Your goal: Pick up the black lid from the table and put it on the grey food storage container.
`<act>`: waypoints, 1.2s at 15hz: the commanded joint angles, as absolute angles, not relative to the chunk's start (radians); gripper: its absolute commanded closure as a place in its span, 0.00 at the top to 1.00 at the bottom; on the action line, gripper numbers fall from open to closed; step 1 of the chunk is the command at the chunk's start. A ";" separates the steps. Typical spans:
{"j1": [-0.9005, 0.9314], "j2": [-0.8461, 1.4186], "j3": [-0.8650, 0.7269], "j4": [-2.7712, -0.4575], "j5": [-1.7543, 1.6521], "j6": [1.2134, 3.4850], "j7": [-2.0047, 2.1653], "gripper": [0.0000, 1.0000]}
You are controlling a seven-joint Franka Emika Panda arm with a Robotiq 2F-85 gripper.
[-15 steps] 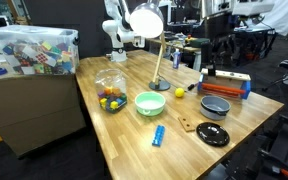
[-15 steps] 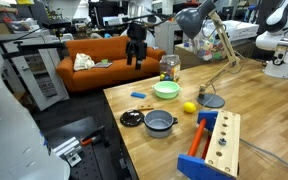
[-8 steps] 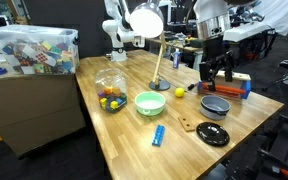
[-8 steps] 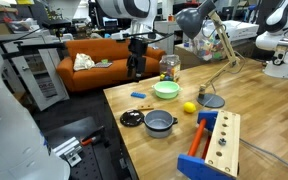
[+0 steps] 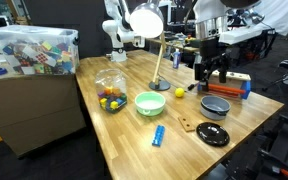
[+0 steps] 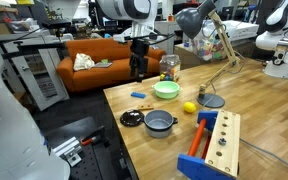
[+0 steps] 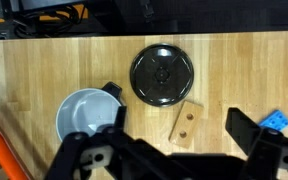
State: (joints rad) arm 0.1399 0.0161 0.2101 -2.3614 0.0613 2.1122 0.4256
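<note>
The black lid [image 5: 213, 134] lies flat on the wooden table near its front edge; it also shows in an exterior view [image 6: 132, 118] and in the wrist view [image 7: 162, 74]. The grey food storage container [image 5: 215, 105] stands uncovered right beside it, also visible in an exterior view [image 6: 160, 122] and the wrist view [image 7: 82, 114]. My gripper [image 5: 212, 68] hangs open and empty well above them. It also shows in an exterior view [image 6: 137, 65]. In the wrist view its fingers [image 7: 179, 112] frame the table just below the lid.
A small brown wooden piece [image 7: 188, 124] lies next to the lid. A light green bowl [image 5: 149, 102], a clear container of coloured balls [image 5: 110, 95], a yellow ball [image 5: 179, 93], a blue object [image 5: 159, 134], a desk lamp [image 5: 158, 84] and a red-and-blue box [image 5: 227, 84] share the table.
The arm has moved lower over the container end of the table. The lid and container have not moved.
</note>
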 commanded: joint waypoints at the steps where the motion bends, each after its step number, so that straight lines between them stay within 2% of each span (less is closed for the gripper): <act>1: 0.150 0.052 0.190 -2.389 0.081 2.208 0.387 1.00; 6: 0.158 0.156 0.179 -2.414 0.046 2.275 0.373 1.00; 14: 0.163 0.152 0.175 -2.409 0.051 2.256 0.394 1.00; 18: 0.162 0.230 0.162 -2.407 0.043 2.350 0.375 1.00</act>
State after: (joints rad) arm 0.1447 0.1816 0.1831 -2.4101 0.0469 2.2853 0.4004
